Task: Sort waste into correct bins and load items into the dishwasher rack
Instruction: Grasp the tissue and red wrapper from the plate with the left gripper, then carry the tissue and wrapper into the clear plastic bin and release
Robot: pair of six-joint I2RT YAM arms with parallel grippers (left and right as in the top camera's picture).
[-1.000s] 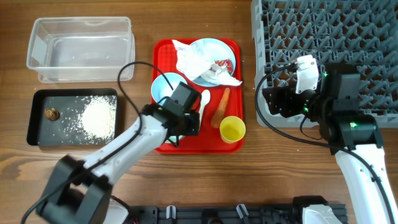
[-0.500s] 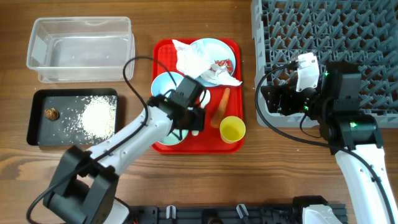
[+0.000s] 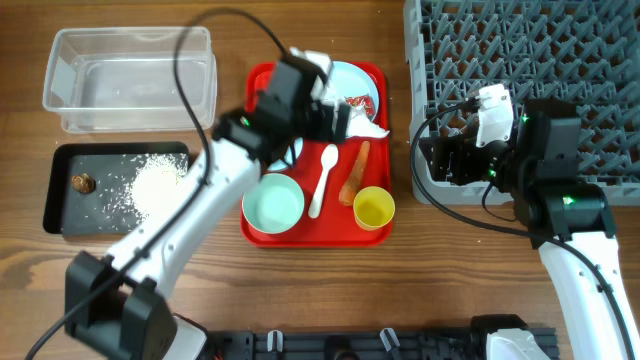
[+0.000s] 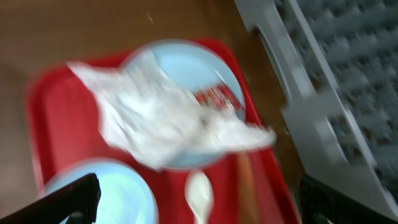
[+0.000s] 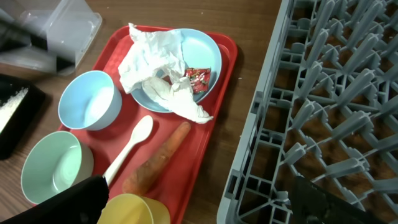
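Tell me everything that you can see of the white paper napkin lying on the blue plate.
The crumpled white paper napkin looks like thin, creased paper, loosely bunched rather than folded. It lies on the round light-blue plate and covers much of its left side. One corner sticks out past the plate's far rim, and a twisted tail runs over the near rim onto the red tray. The small red-and-white wrapper lies right against it on the plate.
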